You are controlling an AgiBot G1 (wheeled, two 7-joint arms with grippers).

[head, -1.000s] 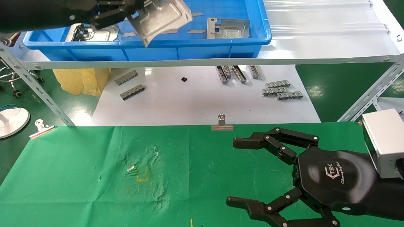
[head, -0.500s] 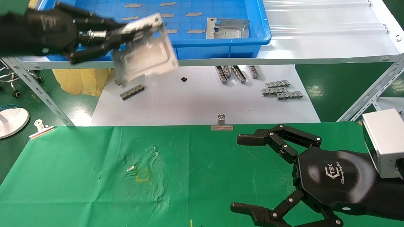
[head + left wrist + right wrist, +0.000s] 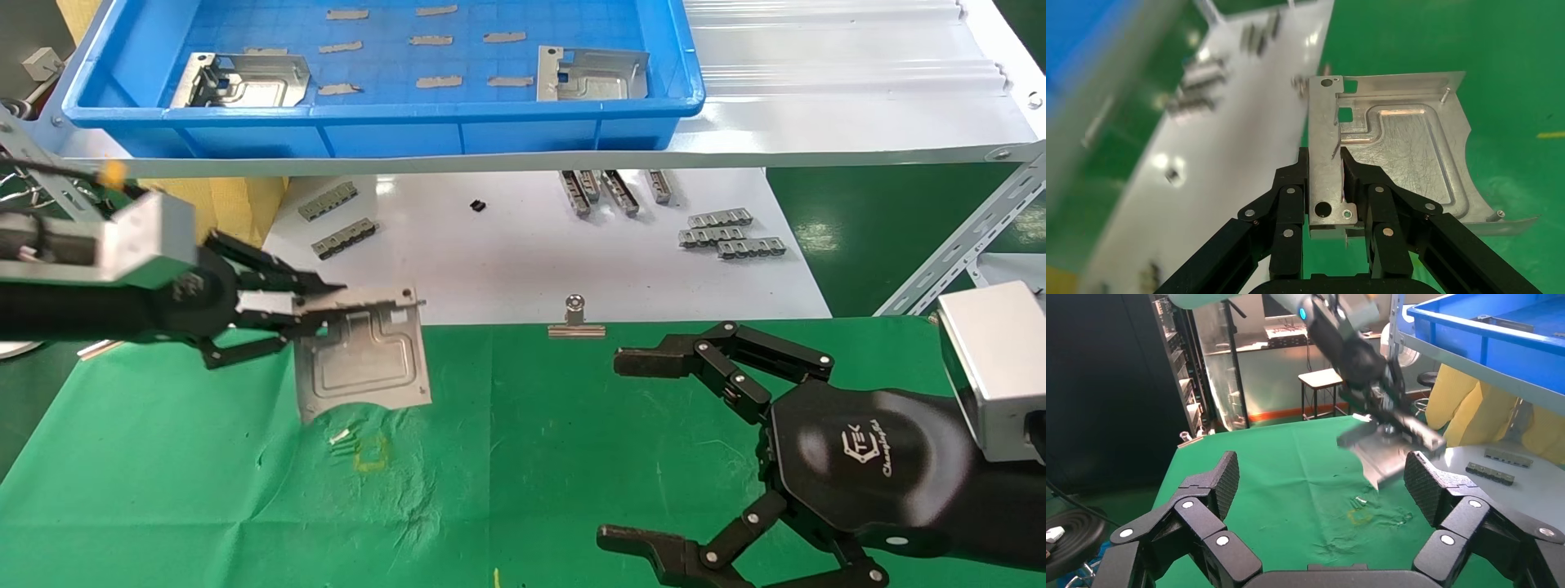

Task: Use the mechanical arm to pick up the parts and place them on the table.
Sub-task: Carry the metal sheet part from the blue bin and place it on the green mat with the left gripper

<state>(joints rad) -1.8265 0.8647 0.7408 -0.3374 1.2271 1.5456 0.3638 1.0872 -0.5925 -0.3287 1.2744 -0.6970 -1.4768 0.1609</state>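
The left gripper (image 3: 306, 314) is clamped on the folded tab edge of one metal part (image 3: 364, 359), its fingers (image 3: 1291, 196) pinching the upright flange from both sides; this edge grip is judged to suit thin sheet, since the flange gives two opposed faces where the flat body offers none. The part hangs out past the fingertips, over the far left area of the green table (image 3: 163, 474), close to its back edge and just above the small yellow mark (image 3: 369, 454); whether its lower curved edge already touches the cloth cannot be told. The embossed recess faces up and the plate hangs steeply tilted, which would not yet let it settle flat on release. Judged stage: transport is nearly complete and lowering and release remain. Two further parts lie in the blue tray (image 3: 686, 57) on the shelf behind, one at its left end (image 3: 241, 80) and one toward its right (image 3: 590, 73); the task is therefore judged unfinished. The right gripper (image 3: 609, 445) is idle over the right side of the table, fingers spread wide and holding nothing, well apart from the drop area so the left arm works unobstructed.
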